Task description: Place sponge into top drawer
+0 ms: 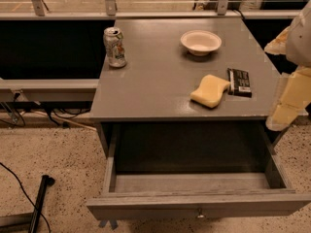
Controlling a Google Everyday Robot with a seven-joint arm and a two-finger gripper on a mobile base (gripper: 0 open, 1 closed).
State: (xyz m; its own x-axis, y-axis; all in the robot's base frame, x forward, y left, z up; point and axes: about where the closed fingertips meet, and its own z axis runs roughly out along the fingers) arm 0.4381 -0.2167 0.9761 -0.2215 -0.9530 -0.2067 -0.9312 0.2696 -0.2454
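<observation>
Starting at the left, we see black cables (19, 113) and a dark pole (39, 203) on the speckled floor (63, 154). On the grey cabinet top (155, 81) stand a dented drink can (114, 46) and a white bowl (200, 41). The sponge (210, 91) lies flat near the front edge, just beside a black packet (239, 81). Below, the top drawer (146, 208) is pulled open. The gripper (290, 98) hangs at the right edge, apart from the sponge. Its jaws stand wide open.
</observation>
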